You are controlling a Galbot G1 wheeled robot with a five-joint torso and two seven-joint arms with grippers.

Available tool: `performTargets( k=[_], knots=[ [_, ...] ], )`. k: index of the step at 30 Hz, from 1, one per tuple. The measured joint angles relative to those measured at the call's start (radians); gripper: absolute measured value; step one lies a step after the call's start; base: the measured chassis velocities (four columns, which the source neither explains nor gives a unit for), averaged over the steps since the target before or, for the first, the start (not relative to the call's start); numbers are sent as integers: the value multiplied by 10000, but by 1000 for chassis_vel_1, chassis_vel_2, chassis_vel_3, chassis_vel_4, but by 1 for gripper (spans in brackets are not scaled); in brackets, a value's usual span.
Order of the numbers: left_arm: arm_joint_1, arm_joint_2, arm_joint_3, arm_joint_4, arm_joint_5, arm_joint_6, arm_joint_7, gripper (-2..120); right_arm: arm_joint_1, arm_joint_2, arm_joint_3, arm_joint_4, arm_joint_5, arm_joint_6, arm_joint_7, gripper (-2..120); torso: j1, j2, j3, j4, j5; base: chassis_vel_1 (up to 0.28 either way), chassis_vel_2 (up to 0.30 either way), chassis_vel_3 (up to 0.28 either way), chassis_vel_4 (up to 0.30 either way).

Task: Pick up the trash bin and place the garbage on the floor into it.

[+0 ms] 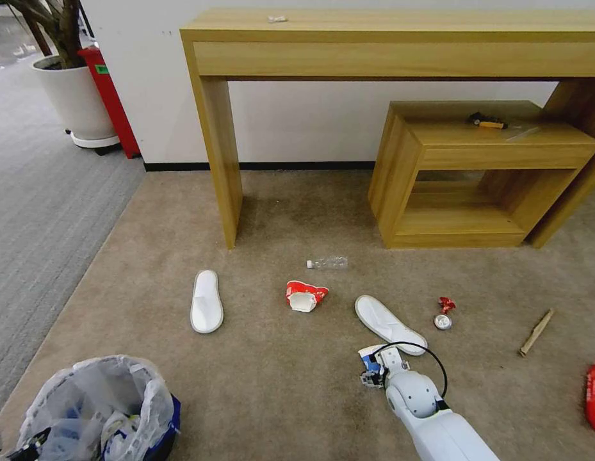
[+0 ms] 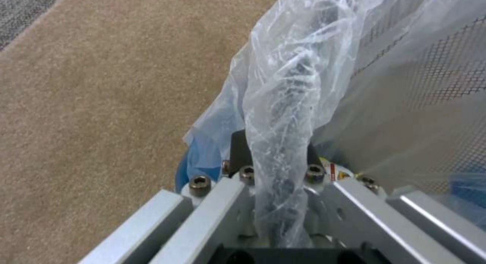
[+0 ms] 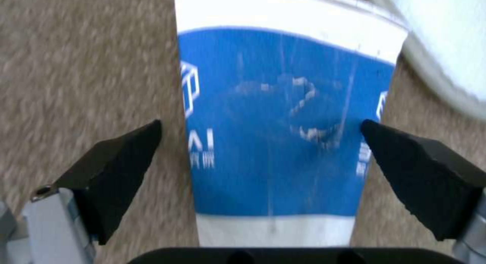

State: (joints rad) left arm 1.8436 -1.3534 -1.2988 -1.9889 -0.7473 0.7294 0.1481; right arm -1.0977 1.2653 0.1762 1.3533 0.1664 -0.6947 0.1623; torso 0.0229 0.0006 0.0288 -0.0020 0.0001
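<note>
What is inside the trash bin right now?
The trash bin is lined with a crinkly translucent bag. Through it show blue and white pieces, apparently litter already dropped in. The bag's folds hide what they are and the bin's bottom. The left gripper grips its rim.

The beige carpet floor (image 1: 278, 384) fills the middle of the frame; on it lie a white slipper (image 1: 206, 301) left of centre, a clear bottle (image 1: 327, 262), a crushed red cup (image 1: 305, 296), a second slipper (image 1: 390, 324), a red can (image 1: 443, 321), a wooden stick (image 1: 536, 332) at right
</note>
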Motion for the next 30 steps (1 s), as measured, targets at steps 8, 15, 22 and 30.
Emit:
performTargets(
  k=[8,15,22,30],
  knots=[
    [35,16,18,-36,18,-33,28,0,346,186,-5,-424,-152,122,148,97,0,0,0,2,2,0,0,0,0],
    [16,78,19,-33,20,-63,72,0,356,182,5,-467,-154,224,194,77,-1,1,-1,3,3,0,0,0,0],
    [-10,153,46,-33,21,-76,89,0,306,164,61,-518,-151,295,232,55,-1,1,-1,6,7,0,0,0,0],
    [-77,152,115,-41,87,-80,104,0,262,110,199,-562,-60,345,247,25,-1,0,0,3,2,0,0,0,0]
  ],
)
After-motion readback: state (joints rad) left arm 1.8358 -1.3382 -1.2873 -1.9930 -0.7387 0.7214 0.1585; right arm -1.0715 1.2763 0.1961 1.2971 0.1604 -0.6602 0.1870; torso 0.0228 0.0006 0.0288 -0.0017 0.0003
